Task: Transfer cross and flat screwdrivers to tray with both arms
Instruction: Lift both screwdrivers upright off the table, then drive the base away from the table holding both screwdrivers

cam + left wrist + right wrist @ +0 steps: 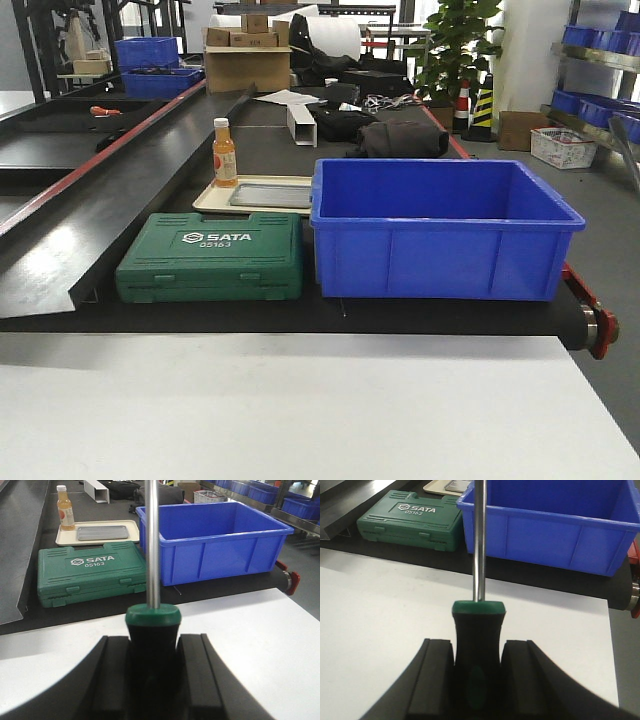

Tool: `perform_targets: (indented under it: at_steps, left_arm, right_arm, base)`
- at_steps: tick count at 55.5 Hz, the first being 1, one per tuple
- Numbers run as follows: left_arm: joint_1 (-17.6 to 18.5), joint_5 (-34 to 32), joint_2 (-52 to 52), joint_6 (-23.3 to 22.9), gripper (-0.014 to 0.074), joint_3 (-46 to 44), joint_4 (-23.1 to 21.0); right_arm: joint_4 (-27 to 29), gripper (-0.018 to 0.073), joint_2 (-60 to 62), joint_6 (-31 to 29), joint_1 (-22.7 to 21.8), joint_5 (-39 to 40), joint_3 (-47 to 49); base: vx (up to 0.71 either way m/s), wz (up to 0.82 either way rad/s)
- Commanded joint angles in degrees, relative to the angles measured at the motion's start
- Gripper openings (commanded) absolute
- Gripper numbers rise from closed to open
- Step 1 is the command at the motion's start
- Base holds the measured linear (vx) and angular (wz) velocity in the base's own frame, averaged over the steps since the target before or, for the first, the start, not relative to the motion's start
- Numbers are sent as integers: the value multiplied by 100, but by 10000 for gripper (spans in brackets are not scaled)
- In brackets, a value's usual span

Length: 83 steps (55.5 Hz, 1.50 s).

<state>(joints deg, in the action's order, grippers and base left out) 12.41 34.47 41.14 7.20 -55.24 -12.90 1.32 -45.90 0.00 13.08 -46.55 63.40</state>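
A white table point(300, 410) fills the foreground of a cluttered workshop, and beyond its far edge runs a black belt point(150, 190) carrying a green case point(212, 256) and a blue bin point(440, 232) side by side. The tray point(272, 194) lies behind the case, nested in a beige tray point(213, 203), with a bottle point(224, 152) standing at that tray's left end, just beside it. Neither arm shows in the front view. Each wrist view shows its load. The left gripper point(152, 647) is clenched on the black handle of the left screwdriver point(152, 555), and the right gripper point(478, 652) likewise clamps the right screwdriver point(479, 545). Both steel shafts point away over the table toward the belt. The step in hand looks like the carry to the tray, which is bare. To do it well, lift both tools high enough to pass over the case. Keep the right shaft off the bin's near corner and the left shaft away from the bottle. Bring the arms in staggered rather than together, since both converge on one narrow target. Turn each shaft along the tray's long side, lower until the handle nearly rests on the metal, then release, so that the low rim stops any roll.
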Motion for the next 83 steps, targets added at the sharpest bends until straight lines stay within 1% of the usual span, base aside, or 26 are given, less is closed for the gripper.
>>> perform_targets:
  at_steps: [1,39,83]
  left_arm:
    - [28,-509,-21,-61,-3,-166,-96]
    - [28,-509,-21,-61,-3,-166,-96]
    - [28,-509,-21,-61,-3,-166,-96]
  right_arm:
    - [-16,-8,45,0,-3,445,174]
    - [-11,-8,45,0,-3,433,174]
    - [-11,-8,45,0,-3,423,174]
  base:
    - [0,0]
    - [-3,3]
    - [-18,-5]
